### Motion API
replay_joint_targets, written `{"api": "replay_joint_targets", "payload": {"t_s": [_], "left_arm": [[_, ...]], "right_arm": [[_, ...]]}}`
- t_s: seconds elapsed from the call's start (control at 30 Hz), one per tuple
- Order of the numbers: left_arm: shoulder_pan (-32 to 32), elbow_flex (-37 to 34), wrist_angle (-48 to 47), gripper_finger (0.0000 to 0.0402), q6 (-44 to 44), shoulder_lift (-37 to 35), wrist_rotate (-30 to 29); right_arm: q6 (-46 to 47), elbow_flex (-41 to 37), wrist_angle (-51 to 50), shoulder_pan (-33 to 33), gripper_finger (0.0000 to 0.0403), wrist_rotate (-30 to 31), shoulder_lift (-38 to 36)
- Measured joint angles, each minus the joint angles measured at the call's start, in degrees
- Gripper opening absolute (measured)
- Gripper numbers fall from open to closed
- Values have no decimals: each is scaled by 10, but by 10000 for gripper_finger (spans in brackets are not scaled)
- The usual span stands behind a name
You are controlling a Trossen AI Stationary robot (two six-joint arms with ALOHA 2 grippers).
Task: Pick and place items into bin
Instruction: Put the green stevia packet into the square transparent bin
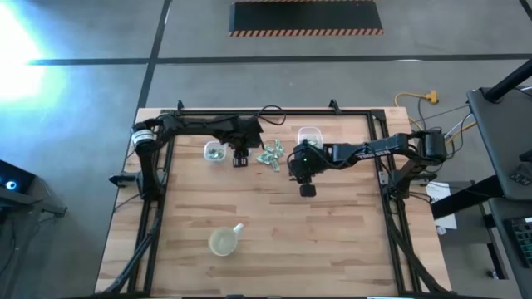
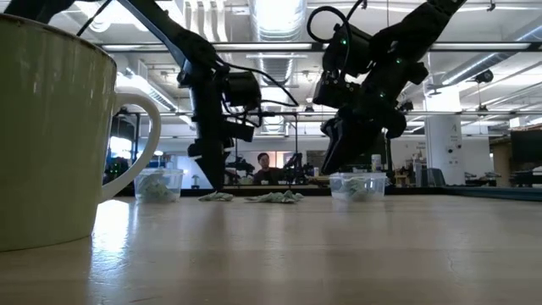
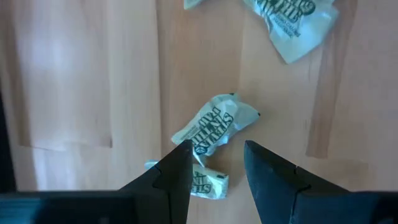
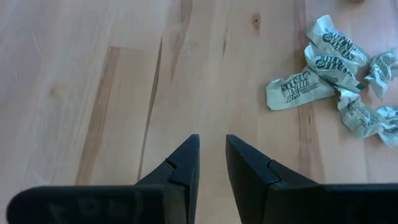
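The items are small pale green wrapped pieces lying in a loose pile point(image 1: 270, 155) on the wooden table. My left gripper point(image 1: 241, 159) points down at the pile's left edge and is open. In its wrist view one wrapped piece point(image 3: 214, 124) lies just ahead of the fingertips point(image 3: 217, 149), and another piece point(image 3: 208, 183) lies below the gap. My right gripper point(image 1: 306, 184) hovers near the pile's right side over bare wood, with a narrow gap between its fingers point(image 4: 212, 140) and nothing in it. The pile point(image 4: 336, 74) lies off to one side of it.
Two clear containers stand by the pile, one to its left point(image 1: 214, 151) and one at its far right point(image 1: 309, 134); both hold pale pieces. A yellowish round cup with a handle point(image 1: 223, 241) stands near the front edge, with bare wood around it.
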Motion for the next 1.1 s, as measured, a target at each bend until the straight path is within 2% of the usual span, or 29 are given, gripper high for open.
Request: {"api": "replay_joint_targets", "payload": {"t_s": [0.63,0.77,1.0,1.1], "left_arm": [[0,0,30,122,-6,32,-2],[0,-1,32,92,-6,32,-1],[0,-1,36,11,-6,30,-2],[0,-1,36,5,-7,29,-2]], "right_arm": [[7,0,13,0,68,0,0],[6,-1,13,0,68,0,0],[6,-1,13,0,68,0,0],[6,-1,13,0,68,0,0]]}}
